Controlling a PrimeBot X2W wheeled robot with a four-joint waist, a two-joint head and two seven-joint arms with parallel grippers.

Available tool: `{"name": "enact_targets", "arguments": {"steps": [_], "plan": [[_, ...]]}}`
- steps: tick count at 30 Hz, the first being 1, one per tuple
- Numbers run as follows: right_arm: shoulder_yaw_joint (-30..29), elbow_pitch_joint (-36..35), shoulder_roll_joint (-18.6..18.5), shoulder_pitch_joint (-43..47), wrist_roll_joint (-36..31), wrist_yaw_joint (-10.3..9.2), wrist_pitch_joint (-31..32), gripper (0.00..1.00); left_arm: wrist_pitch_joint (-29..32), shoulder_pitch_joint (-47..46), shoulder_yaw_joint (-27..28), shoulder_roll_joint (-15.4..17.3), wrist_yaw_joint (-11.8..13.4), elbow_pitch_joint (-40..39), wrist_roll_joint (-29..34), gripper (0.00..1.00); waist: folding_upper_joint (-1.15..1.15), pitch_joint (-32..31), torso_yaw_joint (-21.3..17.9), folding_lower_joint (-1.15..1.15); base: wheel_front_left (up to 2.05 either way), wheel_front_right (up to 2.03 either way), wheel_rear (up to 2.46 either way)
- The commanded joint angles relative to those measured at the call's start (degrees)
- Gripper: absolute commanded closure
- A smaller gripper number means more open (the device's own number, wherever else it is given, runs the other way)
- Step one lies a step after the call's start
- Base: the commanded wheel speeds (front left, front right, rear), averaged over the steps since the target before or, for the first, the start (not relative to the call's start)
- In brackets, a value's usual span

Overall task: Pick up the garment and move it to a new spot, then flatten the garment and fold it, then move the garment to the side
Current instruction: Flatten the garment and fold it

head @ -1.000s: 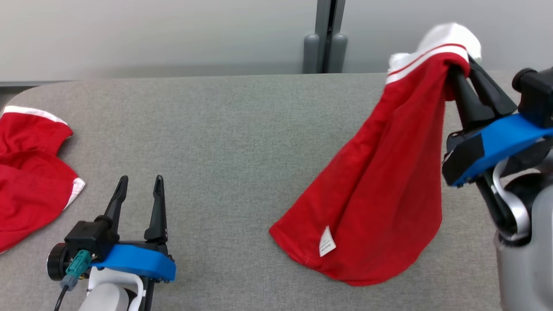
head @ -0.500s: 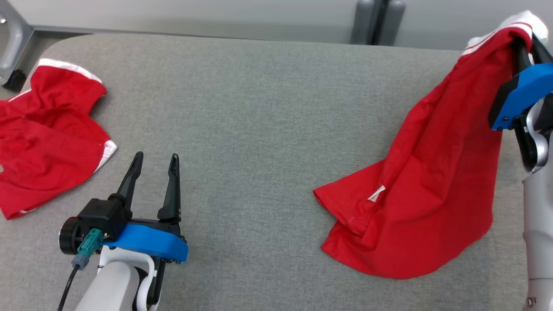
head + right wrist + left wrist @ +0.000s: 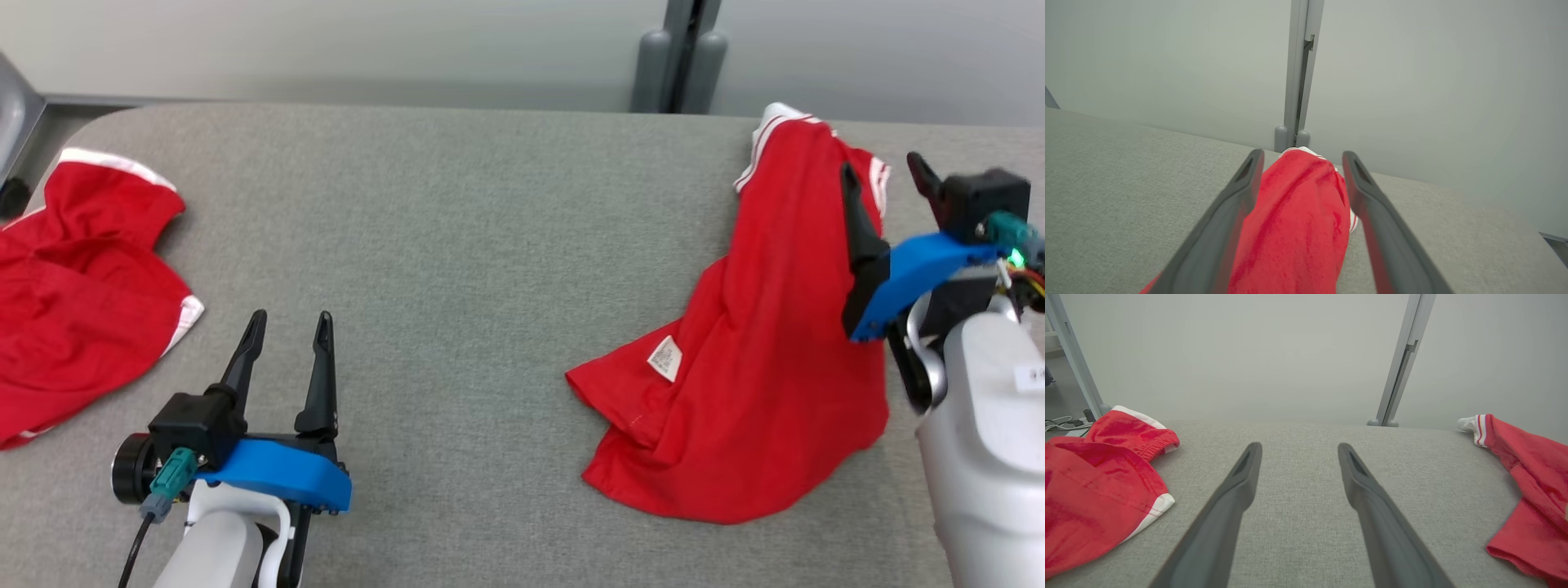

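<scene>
The red garment [image 3: 759,367] lay crumpled on the right part of the grey table [image 3: 457,245]. Its white-striped trim reached almost to the far edge and its hem bunched toward the near side, with a white label [image 3: 664,358] turned up on the left fold. The right gripper [image 3: 880,163] stood over the garment's far, right portion with its fingers spread apart and pinching nothing. In the right wrist view the red cloth ran along the gap between the two fingers, and whether it touched them could not be told. The gripper's inner finger overlapped the fabric in the head view, while the outer one stood past the garment's right border.

A wide stretch of bare table lay left of the garment. The left gripper [image 3: 291,318] hovered low at the near left, its fingers parted and empty, well apart from the garment. Beyond it, a second red garment [image 3: 82,286] with white trim lay heaped at the table's rounded left end. A grey post [image 3: 678,65] rose against the pale wall [image 3: 326,41] behind the far edge.
</scene>
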Motion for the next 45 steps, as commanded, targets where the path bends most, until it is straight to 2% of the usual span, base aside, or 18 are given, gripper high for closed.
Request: {"name": "enact_targets", "arguments": {"steps": [1,5,12,20,24,31,35,40,45], "plan": [[0.9,-1.87,-0.27,2.54,1.42,0.01,-1.23,0.0,-0.24,0.82,0.45,0.22,0.27,0.15,-0.4,0.0,0.0,-1.99,-1.9,0.0,0.0,0.0,0.0],[2.54,-9.3,0.48,10.4,4.36,0.01,-3.62,0.0,-0.31,2.4,0.77,0.49,0.46,0.54,-0.84,0.0,0.0,-4.38,-4.0,0.0,0.0,0.0,0.0],[1.04,-22.99,3.87,25.68,7.37,0.01,-3.59,0.0,-0.36,5.18,1.25,0.72,0.95,0.15,-1.34,0.0,0.0,-7.1,-6.14,0.0,0.0,0.0,0.0],[-0.62,-32.65,6.16,37.4,9.43,0.01,-1.75,0.0,-0.42,7.02,1.53,0.78,1.41,-0.75,-1.52,0.0,0.0,-8.06,-6.74,0.0,0.0,0.0,0.0],[-0.77,-34.52,6.23,39.74,12.01,0.01,-1.19,0.0,-0.44,7.7,1.71,0.68,1.59,-0.97,-1.71,0.0,0.0,-8.15,-6.98,0.0,0.0,0.0,0.0],[0.43,-35.82,6.24,39.6,12.64,0.01,-0.14,0.0,-0.21,6.85,0.55,0.19,0.88,-1.13,-1.53,0.0,0.0,-7.75,-7.83,0.0,0.0,0.0,0.0],[0.9,-36.23,6.24,39.63,13.04,0.01,0.27,0.0,2.39,4.76,-2.79,-0.83,-1.17,-0.49,-0.72,0.0,0.0,-7.22,-8.53,0.0,0.0,0.0,0.0],[1.66,-35.87,6.23,39.04,13.36,0.01,0.08,0.0,7.9,1.55,-7.94,-3.76,-4.57,2.6,-0.86,0.0,0.0,-6.44,-10.09,0.0,0.0,0.0,0.0],[2.46,-35.24,6.22,38.65,13.39,0.01,-0.23,0.0,12.48,-0.85,-11.09,-6.68,-5.94,7.01,-1.9,0.0,0.0,-5.7,-12.11,0.0,0.0,0.0,0.0]]}}
